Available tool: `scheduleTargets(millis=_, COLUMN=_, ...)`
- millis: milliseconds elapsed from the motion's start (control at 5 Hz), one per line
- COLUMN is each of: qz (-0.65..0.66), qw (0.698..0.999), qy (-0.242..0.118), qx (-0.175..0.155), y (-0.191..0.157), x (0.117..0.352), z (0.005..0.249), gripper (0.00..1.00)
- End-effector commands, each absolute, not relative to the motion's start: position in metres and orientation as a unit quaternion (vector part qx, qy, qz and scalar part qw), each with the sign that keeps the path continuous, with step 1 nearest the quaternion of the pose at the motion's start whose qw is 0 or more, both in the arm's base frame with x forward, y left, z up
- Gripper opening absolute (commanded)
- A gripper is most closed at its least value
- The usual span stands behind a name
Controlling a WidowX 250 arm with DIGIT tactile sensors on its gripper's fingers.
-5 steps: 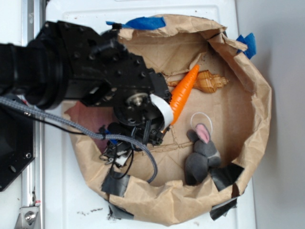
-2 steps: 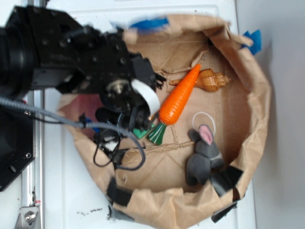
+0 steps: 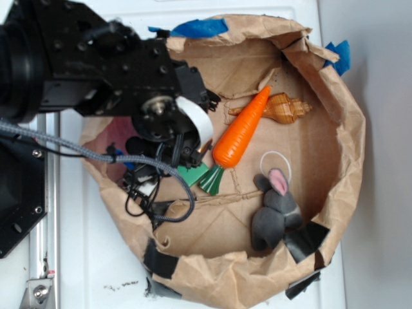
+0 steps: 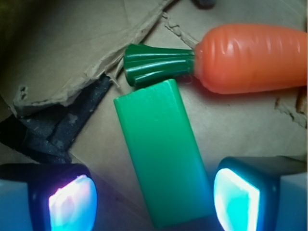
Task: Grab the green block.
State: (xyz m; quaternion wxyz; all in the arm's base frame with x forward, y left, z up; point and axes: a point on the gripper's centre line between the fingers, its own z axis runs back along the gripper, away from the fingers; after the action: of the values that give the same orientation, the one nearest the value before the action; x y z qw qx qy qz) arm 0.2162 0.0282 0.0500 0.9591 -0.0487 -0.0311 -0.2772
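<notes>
White tabletop (image 3: 90, 270) under everything, w/ a brown paper-lined tray (image 3: 347, 161) taped down on it. My landmark is the toy carrot (image 3: 239, 132), lying diagonally mid-tray. My arm (image 3: 96, 71) fills the upper left, reaching toward the carrot's leafy end. A grey plush mouse (image 3: 273, 209) sits below-right of the carrot, a tan shell (image 3: 286, 108) just beside its tip.

Green block (image 4: 161, 151) lies flat on the paper, one short end touching or nearly touching the carrot's dark green top (image 4: 156, 62); in the exterior view only a corner shows, rest hidden by the arm. Gripper (image 4: 154, 195) is spread apart, one pad each side of the block's long edges, right pad close to the edge, left pad w/ a gap.

My read: rigid, light, smooth slab, prob. a bit slippery. I'd pinch across the narrow width, mid-length or slightly toward the end away from the carrot, so the fingers don't catch the carrot top. Block sits skewed to the pads, so it may twist on closing.
</notes>
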Motion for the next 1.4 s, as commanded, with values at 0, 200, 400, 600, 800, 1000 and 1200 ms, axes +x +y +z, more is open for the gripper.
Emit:
scheduleTargets(millis=0, qz=-0.258, qw=0.965, qy=-0.037, qx=-0.034, y=0.031, x=0.230, z=0.050, gripper=1.00)
scheduleTargets(millis=200, qz=-0.268, qw=0.962, qy=-0.032, qx=-0.043, y=0.023, x=0.232, z=0.042, gripper=1.00)
scheduleTargets(millis=400, qz=-0.271, qw=0.961, qy=-0.040, qx=-0.041, y=0.017, x=0.230, z=0.037, gripper=1.00)
scheduleTargets(millis=600, qz=-0.274, qw=0.960, qy=-0.050, qx=-0.039, y=0.014, x=0.228, z=0.035, gripper=1.00)
scheduleTargets(millis=800, qz=-0.270, qw=0.961, qy=-0.055, qx=-0.038, y=0.014, x=0.227, z=0.035, gripper=1.00)
scheduleTargets(millis=1000, qz=-0.257, qw=0.963, qy=-0.067, qx=-0.045, y=0.016, x=0.225, z=0.036, gripper=0.00)
scheduleTargets(millis=1200, qz=-0.260, qw=0.962, qy=-0.068, qx=-0.043, y=0.016, x=0.225, z=0.037, gripper=0.00)
